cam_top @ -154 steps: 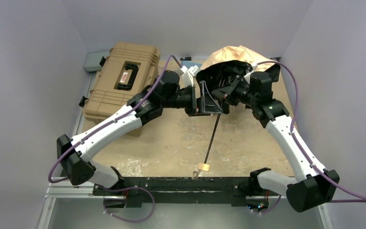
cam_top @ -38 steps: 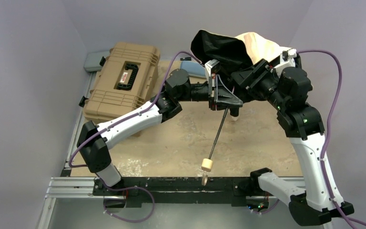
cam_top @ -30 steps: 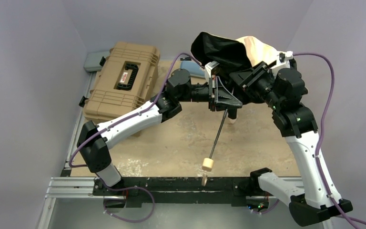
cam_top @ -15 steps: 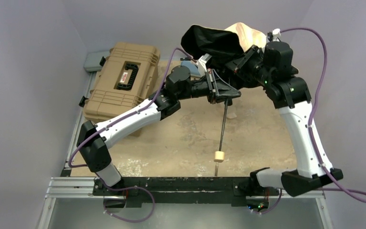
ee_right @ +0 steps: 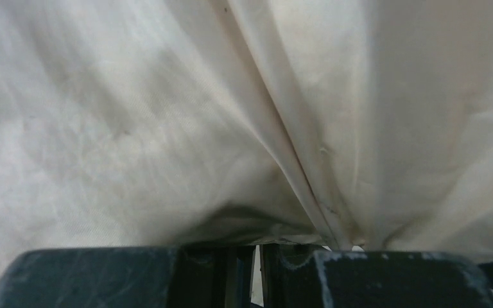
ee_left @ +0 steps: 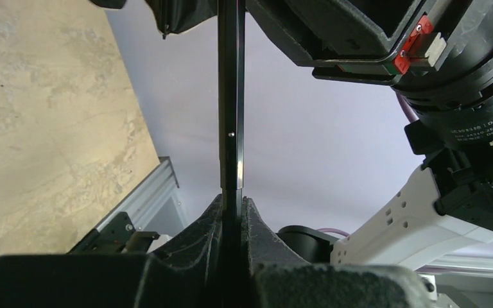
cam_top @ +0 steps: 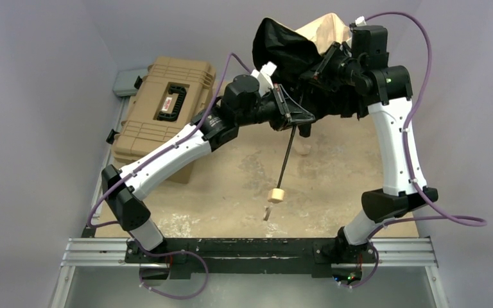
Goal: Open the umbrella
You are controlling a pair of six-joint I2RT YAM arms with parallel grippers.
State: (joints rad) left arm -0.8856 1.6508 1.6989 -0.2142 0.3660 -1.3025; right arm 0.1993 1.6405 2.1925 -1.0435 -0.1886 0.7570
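The umbrella hangs in the air over the back of the table: its pale beige cloth [cam_top: 324, 29] bunches over the black underside [cam_top: 282, 48]. The thin black shaft [cam_top: 284, 160] slants down to the round beige handle [cam_top: 276, 195]. My left gripper [cam_top: 293, 120] is shut on the shaft just under the canopy; in the left wrist view the shaft [ee_left: 231, 96] rises from between the pressed pads [ee_left: 257, 221]. My right gripper [cam_top: 321, 70] is buried in the canopy. Beige cloth [ee_right: 231, 115] fills the right wrist view and drapes over the nearly closed jaws.
A tan ribbed hard case [cam_top: 167, 106] with a black handle sits at the back left, under the left arm's elbow. A small pale object [cam_top: 303, 149] hangs from the umbrella above the sandy table [cam_top: 340, 186]. Lilac walls close in on three sides; a black rail [cam_top: 250, 247] runs along the front.
Both arms have lifted the umbrella higher and farther back; the handle has risen away from the front rail. The right arm has stretched upward, and its jaws are still nearly closed.
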